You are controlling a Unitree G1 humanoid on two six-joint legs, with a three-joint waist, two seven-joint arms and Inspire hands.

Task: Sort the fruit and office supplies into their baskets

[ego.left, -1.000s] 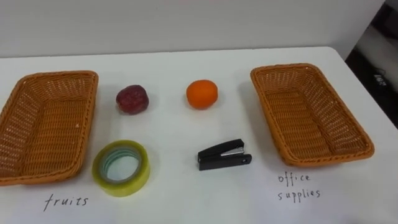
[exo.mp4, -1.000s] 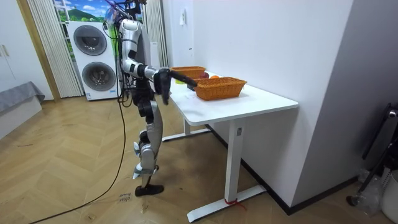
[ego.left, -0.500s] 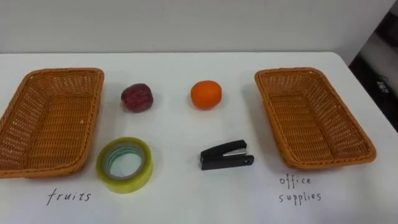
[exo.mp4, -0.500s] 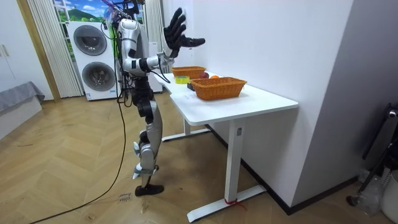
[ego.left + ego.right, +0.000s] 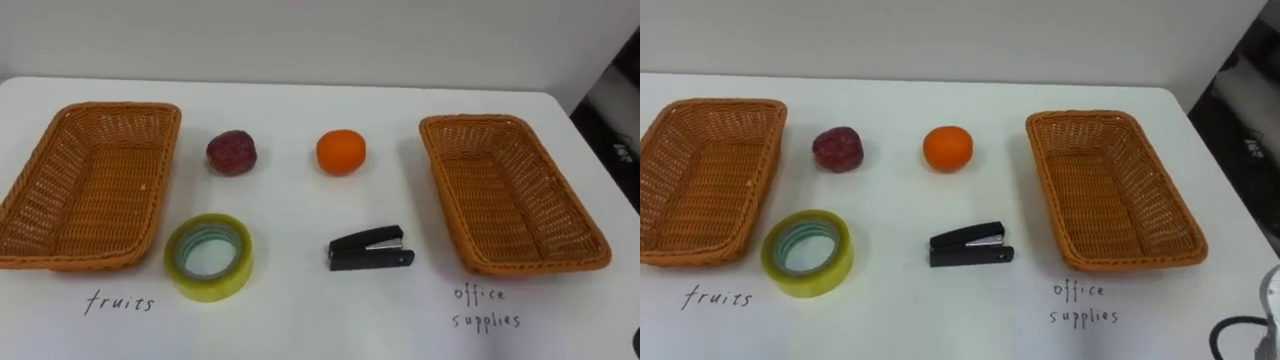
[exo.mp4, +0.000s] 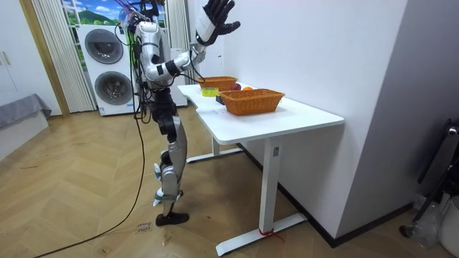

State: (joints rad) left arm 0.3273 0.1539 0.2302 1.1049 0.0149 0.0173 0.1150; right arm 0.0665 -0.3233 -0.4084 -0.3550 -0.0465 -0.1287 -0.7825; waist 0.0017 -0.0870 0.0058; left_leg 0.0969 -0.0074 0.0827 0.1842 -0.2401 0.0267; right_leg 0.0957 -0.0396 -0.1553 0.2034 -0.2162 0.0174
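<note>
White table (image 5: 300, 325), left to right: the fruits basket (image 5: 120, 107), empty; a dark red fruit (image 5: 232, 153) just beside its far corner, with a yellow tape roll (image 5: 237, 262) nearer the front edge; then an orange (image 5: 341, 152) with a black stapler (image 5: 370, 248) in front of it; then the office supplies basket (image 5: 540, 267), also empty. Room view's got stacked washers (image 6: 107, 68) on its left and a wood floor (image 6: 86, 186); robot's standing at the table's long front side, right hand (image 6: 215, 18) way up high, fingers spread wide, holding nothing.
</note>
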